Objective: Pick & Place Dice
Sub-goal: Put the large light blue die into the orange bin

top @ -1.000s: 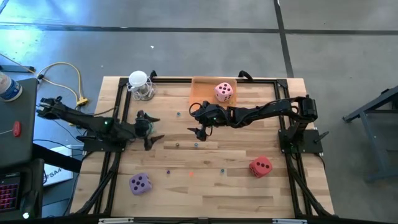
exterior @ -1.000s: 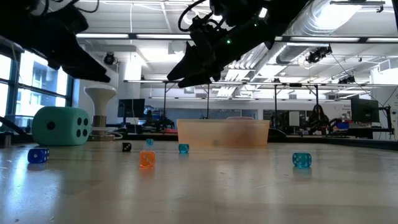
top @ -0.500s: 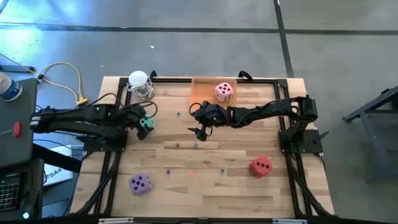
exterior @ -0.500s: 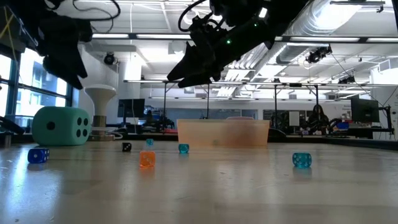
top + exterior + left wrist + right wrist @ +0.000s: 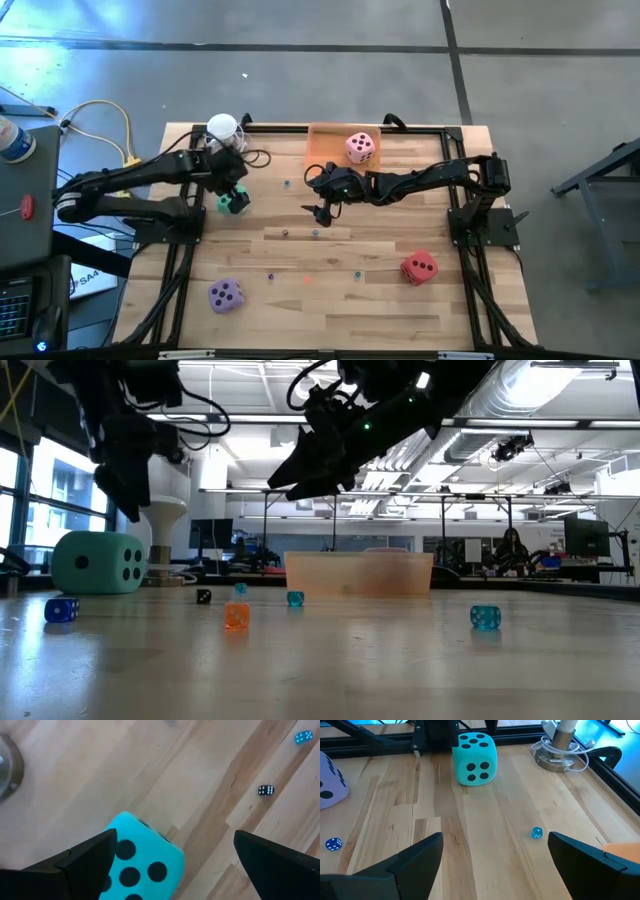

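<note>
The left tool (image 5: 226, 183) hangs with fingers spread wide and empty, directly above the teal die (image 5: 235, 201), which sits on the worktop (image 5: 330, 290) just below and between its fingertips. The right tool (image 5: 318, 192), also open and empty, is well apart from it. The die is a squarish cube with no long axis, soft-looking, with dark pips.

Left gripper (image 5: 232, 186) at ~10 o'clock on the table, fingers spread wide, pointing down – arm reaching in from the 9 o'clock edge. Right gripper (image 5: 318, 195) mid-table, raised, fingers apart – arm stretched from 3 o'clock.
</note>
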Tool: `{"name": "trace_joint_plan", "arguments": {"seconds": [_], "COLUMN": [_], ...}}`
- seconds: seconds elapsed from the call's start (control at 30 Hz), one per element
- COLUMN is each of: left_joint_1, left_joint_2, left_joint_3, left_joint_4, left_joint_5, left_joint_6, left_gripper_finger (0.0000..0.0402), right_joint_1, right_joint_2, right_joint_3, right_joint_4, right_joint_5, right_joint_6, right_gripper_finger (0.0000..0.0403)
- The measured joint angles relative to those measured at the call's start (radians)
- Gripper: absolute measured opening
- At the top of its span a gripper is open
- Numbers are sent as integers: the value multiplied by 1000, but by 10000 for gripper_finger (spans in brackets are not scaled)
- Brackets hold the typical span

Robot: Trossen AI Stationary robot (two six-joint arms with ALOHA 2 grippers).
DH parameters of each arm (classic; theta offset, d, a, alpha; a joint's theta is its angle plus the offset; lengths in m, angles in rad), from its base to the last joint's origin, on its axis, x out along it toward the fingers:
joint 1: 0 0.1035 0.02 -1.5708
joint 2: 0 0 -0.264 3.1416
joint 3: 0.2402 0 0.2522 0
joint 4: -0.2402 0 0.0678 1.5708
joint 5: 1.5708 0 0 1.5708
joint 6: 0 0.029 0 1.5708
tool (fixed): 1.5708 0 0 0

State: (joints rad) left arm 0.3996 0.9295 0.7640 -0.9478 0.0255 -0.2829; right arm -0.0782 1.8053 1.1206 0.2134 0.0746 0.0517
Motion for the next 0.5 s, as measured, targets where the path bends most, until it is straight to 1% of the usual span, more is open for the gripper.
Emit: {"name": "trace_joint_plan", "arguments": {"seconds": [0.03,0.13,0.2,0.3,0.4,0.5], "left_joint_1": [0,-24,-50,-83,-102,-106], "left_joint_2": [8,23,23,21,21,21], "left_joint_3": [16,66,77,80,80,80], "left_joint_4": [-15,-63,-98,-115,-170,-248], "left_joint_5": [-7,-59,-84,-110,-129,-212], "left_joint_6": [36,254,351,431,530,596], "left_gripper_finger": [389,389,389,389,389,389], "right_joint_1": [0,0,0,0,0,0], "right_joint_2": [0,0,0,0,0,0], "right_joint_3": [0,0,0,0,0,0], "right_joint_4": [0,0,0,-1,-2,-2], "right_joint_5": [0,0,0,0,0,0], "right_joint_6": [0,0,-1,-2,-2,-3], "right_gripper_finger": [353,353,353,353,353,353]}}
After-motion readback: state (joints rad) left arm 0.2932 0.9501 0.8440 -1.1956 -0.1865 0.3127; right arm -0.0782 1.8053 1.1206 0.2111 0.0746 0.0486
